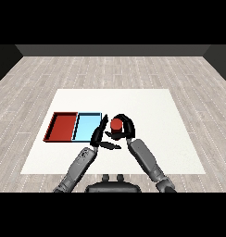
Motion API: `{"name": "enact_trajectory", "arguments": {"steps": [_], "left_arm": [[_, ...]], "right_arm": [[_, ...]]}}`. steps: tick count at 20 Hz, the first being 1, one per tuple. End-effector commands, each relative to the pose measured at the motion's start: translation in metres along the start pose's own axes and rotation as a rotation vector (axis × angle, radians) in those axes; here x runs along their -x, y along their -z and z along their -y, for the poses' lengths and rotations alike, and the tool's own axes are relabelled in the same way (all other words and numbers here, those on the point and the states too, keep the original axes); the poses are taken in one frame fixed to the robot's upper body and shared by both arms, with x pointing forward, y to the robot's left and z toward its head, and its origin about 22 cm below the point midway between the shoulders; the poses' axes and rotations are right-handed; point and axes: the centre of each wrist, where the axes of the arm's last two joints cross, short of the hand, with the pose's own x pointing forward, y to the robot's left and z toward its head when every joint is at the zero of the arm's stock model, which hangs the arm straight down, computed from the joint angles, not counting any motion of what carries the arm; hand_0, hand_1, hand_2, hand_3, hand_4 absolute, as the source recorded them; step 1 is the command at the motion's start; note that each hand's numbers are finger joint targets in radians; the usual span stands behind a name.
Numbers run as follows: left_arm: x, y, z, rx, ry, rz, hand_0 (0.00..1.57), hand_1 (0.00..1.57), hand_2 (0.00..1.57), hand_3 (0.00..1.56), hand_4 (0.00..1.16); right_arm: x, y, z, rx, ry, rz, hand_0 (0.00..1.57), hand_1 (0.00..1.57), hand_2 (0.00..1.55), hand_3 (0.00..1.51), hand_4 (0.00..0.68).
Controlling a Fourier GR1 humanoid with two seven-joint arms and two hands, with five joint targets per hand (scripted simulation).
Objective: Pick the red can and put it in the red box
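Note:
The red can (116, 125) stands upright just right of the trays, with my right hand (126, 127) curled round it from the right and behind. My left hand (99, 135) is beside the can on its left, fingers straight and pointing up over the light blue tray's right edge, thumb sticking out toward the can. The red tray (62, 127) lies at the left, with nothing in it.
The light blue tray (87, 127) lies between the red tray and the can, touching the red tray. The white table (152, 111) spreads wide to the right and behind the trays.

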Motion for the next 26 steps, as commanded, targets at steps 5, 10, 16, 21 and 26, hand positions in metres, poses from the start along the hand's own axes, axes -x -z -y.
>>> {"name": "enact_trajectory", "arguments": {"steps": [5,10,16,21,26], "left_arm": [[0.011,0.014,0.015,0.017,0.027,-0.048,0.0,0.0,0.0,0.0,0.0],[-0.008,0.029,-0.001,0.015,0.03,-0.047,0.0,0.0,0.0,0.0,0.0],[0.027,0.012,0.009,0.045,0.053,-0.032,0.0,0.0,0.0,0.0,0.0],[0.008,0.021,0.016,-0.039,0.103,-0.054,0.0,0.0,0.0,0.0,0.24],[0.007,0.028,0.026,-0.036,0.088,-0.052,1.3,1.3,1.32,1.25,0.86]], "right_arm": [[-0.014,-0.001,-0.025,-0.043,0.028,0.017,1.43,1.43,1.44,1.4,0.599],[-0.019,0.0,-0.022,-0.051,0.028,0.043,1.45,1.45,1.43,1.38,0.614],[-0.019,-0.018,-0.049,-0.07,0.067,0.036,1.46,1.46,1.44,1.39,0.588],[-0.017,-0.009,-0.033,-0.067,0.045,0.04,1.47,1.47,1.46,1.4,0.511],[-0.013,-0.012,-0.032,-0.077,0.079,0.04,1.51,1.51,1.46,1.4,0.528]]}}
